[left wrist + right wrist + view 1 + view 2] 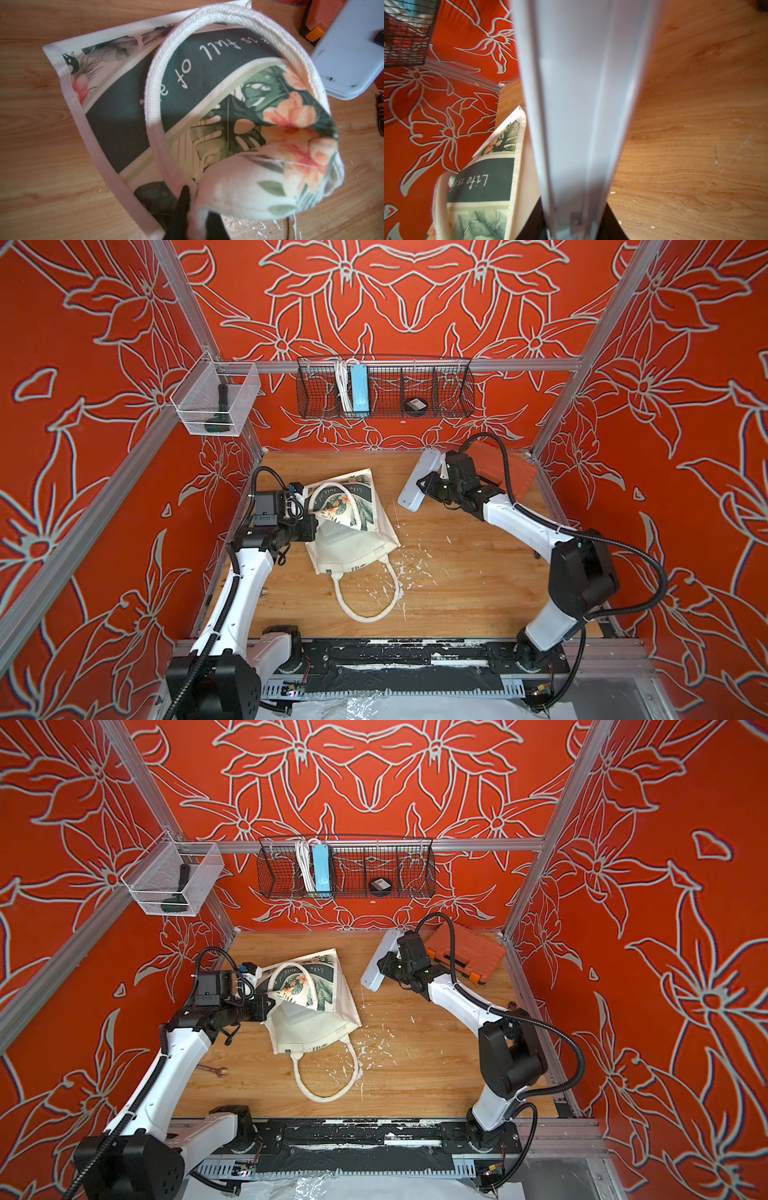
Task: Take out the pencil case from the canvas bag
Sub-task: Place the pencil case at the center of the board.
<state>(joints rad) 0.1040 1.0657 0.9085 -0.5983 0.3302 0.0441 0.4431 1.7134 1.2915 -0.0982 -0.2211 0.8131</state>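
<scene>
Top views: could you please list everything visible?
cream floral canvas bag: one, cream, mid-table
pale grey pencil case: one, grey, held beside bag
orange tool case: one, orange, back right
metal wrench: one, brownish, left edge
black wire basket: one, black, back rail
blue power strip: one, blue, in basket
black disc: one, black, in basket
white mesh bin: one, white, left rail
dark tool: one, dark, in bin
left gripper: one, black, gripping bag
right gripper: one, black, gripping pencil case
</scene>
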